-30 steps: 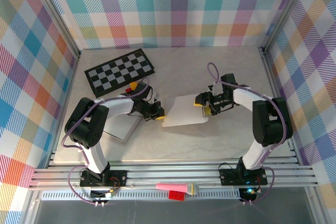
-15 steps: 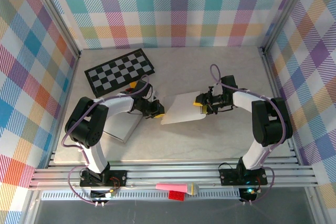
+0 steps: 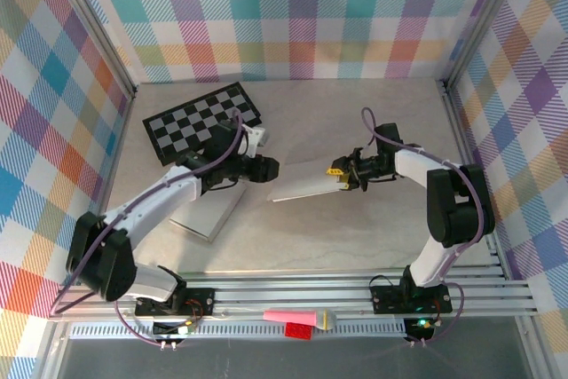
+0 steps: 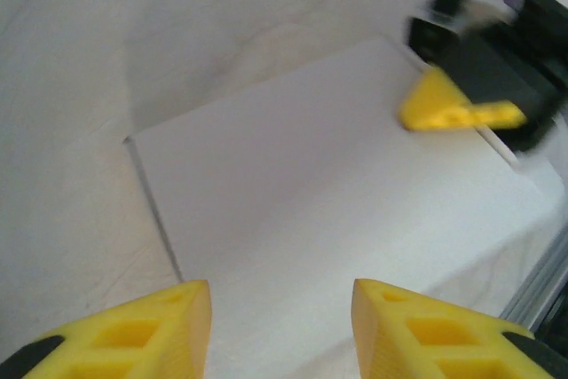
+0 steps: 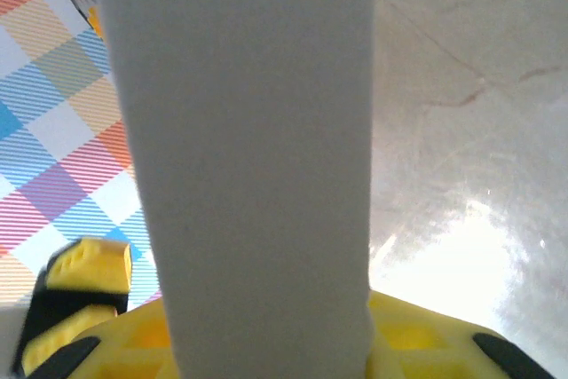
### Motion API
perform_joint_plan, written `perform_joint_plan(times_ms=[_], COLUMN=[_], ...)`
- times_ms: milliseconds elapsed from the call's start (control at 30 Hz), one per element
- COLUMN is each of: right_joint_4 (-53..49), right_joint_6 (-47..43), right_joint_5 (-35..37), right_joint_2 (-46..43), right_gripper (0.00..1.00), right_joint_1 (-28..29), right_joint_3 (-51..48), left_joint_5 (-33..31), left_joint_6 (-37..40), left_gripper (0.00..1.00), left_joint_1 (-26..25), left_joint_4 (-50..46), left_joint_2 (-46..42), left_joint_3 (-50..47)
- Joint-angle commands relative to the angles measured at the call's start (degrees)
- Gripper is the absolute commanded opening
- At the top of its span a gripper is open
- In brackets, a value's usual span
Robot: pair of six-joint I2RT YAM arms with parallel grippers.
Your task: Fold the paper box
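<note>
- Box (image 3: 302,184): a flat white sheet at mid-table (image 3: 355,237), between the two grippers. From above it shows as a broad, tilted sheet, but its exact tilt cannot be judged.
- The box's right edge is covered by the right gripper (image 3: 340,176).
- Right wrist view: the box runs up the middle of the frame and hides what lies behind it. Its top and bottom ends are cut off. No crease or flap can be made out on its face.
- Same view, lower left: a blurred yellow and black part (image 5: 84,281). I cannot tell whether it is this gripper's own finger or the other arm's.
- Left wrist view: soft focus throughout. A grey shape in the lower right corner is too blurred to name.
- Right gripper: narrow, clamped on the box's right edge. From the left wrist view one yellow finger (image 4: 457,111) lies on top of the sheet.
- Left gripper (image 3: 266,167): partly open, its fingers (image 4: 133,335) apart with nothing between them. It sits just beside the box's left end, and no contact can be seen.
- The left arm crosses a grey slab (image 3: 206,217) and hides part of it.
- Checkerboard (image 3: 202,120): flat on the table behind the left arm, well apart from the box.
</note>
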Motion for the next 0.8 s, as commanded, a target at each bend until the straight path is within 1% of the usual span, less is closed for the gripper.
perform_joint_plan(times_ms=[0,100,200,267,367,467,567,767], right_joint_4=[-8.9,-13.4,-14.4,-16.8,-20.1,-20.4,-21.1,-20.3], right_joint_6=[4.0,6.2,9.5,9.0,7.9,9.5,9.5,10.9], right_joint_5=[-3.2,-4.1,-6.6,-7.2,-7.0,-8.1,-8.9,-9.8], right_joint_2=[1.6,2.2,2.9,3.8,4.6,5.1,6.3,7.0], right_gripper=[0.3,0.28,0.27,0.27,0.27,0.25,0.24,0.24], right_joint_1=[-0.8,-1.3,-1.8,-2.0,-2.3,-2.6,-2.6,-2.7], right_joint_3=[3.0,4.4,4.1,5.0,6.1,5.3,5.1,4.3], left_joint_5=[0.1,-2.2,-6.2,-8.1,-10.4,-9.9,-8.0,-6.9], left_joint_6=[18.3,26.6,33.1,36.5,39.5,42.1,47.3,49.9], left_gripper=[0.47,0.49,0.54,0.55,0.56,0.56,0.57,0.59], left_joint_1=[-4.8,-7.7,-10.4,-11.4,-11.7,-11.9,-12.2,-12.3], left_joint_4=[-5.1,-13.0,-18.6,-20.4,-21.3,-21.1,-19.8,-19.8], left_joint_2=[-2.9,-1.4,1.0,2.3,4.3,5.4,5.2,7.3], left_joint_3=[2.9,6.2,8.4,9.2,9.8,10.4,8.9,9.2])
